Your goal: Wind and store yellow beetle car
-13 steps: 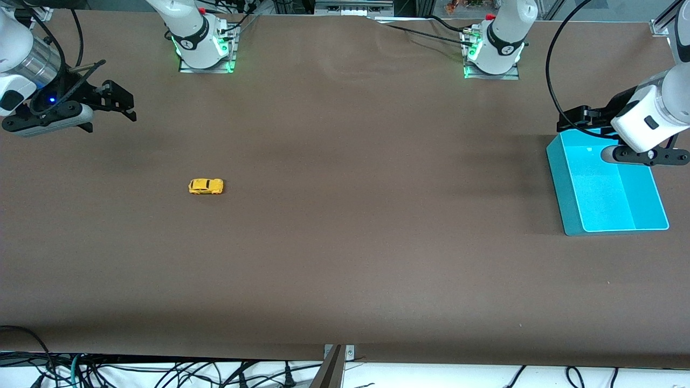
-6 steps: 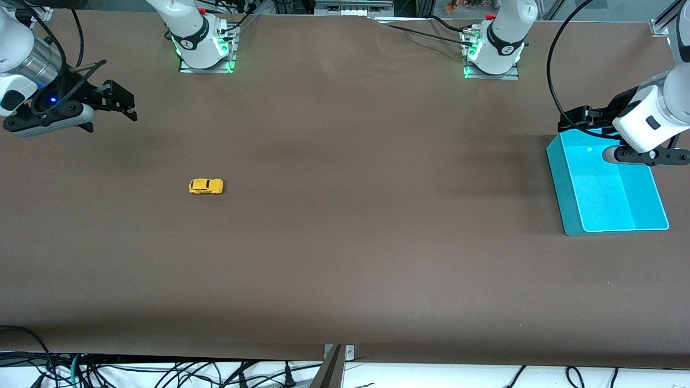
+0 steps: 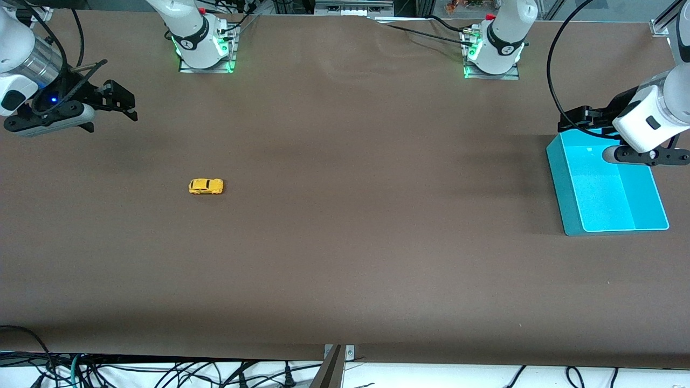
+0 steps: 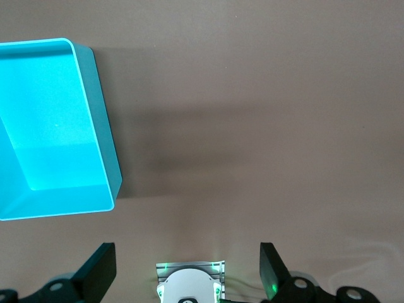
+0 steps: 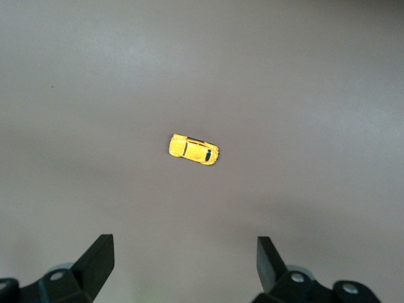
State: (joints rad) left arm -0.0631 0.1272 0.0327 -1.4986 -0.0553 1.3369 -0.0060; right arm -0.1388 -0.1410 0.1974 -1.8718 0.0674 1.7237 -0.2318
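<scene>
Yellow beetle car (image 3: pixel 206 186) sits alone on worktop (image 3: pixel 345 258) at 4 o'clock of spread right hand (image 3: pixel 116 105); it should be pinched across its flanks, while spread left hand (image 3: pixel 579 119) waits over teal bin (image 3: pixel 563 188).

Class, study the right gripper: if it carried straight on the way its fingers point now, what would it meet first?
Most likely bare table. The open right gripper points down at the tabletop; the yellow beetle car lies ahead in its wrist view, but depth is unclear, so whether it would be struck is uncertain.
</scene>
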